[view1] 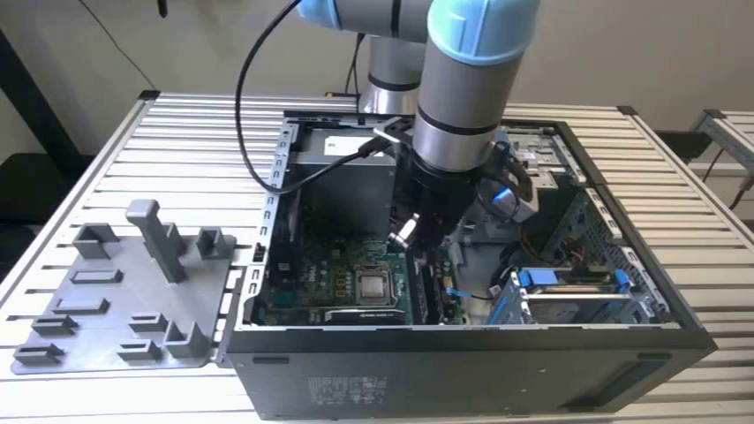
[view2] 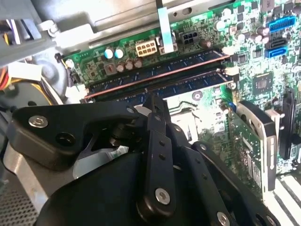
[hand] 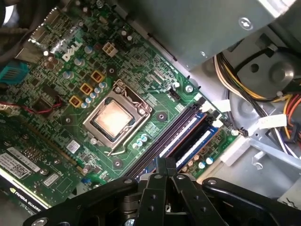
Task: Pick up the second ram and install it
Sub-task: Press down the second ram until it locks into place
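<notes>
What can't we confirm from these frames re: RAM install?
- Fingertip contact: in both wrist views the gripper's fingertips show in front of the RAM slots, but not whether they touch.
- Seating of the second ram: slot latches too small to judge.
- Exterior view: the arm hides the far ends of the slots.

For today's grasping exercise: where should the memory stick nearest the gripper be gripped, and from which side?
Pinch the memory stick across its two flat faces, at the middle of its top edge, coming straight down from above. It stands upright on its long edge, so only the top is free.
</notes>
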Robot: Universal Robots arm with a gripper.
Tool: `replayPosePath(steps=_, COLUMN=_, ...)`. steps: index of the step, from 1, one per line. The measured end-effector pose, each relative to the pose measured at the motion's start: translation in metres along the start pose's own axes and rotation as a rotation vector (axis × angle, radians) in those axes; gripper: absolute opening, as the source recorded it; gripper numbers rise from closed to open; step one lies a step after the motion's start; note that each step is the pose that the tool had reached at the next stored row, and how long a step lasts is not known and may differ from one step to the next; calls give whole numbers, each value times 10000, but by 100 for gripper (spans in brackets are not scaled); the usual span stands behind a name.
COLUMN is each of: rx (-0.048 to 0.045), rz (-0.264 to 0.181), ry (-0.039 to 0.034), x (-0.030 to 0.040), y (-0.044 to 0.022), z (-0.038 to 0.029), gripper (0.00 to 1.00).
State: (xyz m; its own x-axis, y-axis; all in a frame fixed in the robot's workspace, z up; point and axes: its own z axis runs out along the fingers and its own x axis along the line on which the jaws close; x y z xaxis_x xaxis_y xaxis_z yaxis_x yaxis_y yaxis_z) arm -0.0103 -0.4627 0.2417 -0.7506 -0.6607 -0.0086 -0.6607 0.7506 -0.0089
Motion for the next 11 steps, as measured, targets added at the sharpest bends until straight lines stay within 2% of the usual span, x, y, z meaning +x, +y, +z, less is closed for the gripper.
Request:
replayPosePath(steps=3, rx=-3, rz=-271, ry=-4, x=14, y=12, z=1, gripper=11)
replayPosePath(steps=11, rx=-10, rz=-1535, ry=-21, x=18, y=15, z=1, gripper=11)
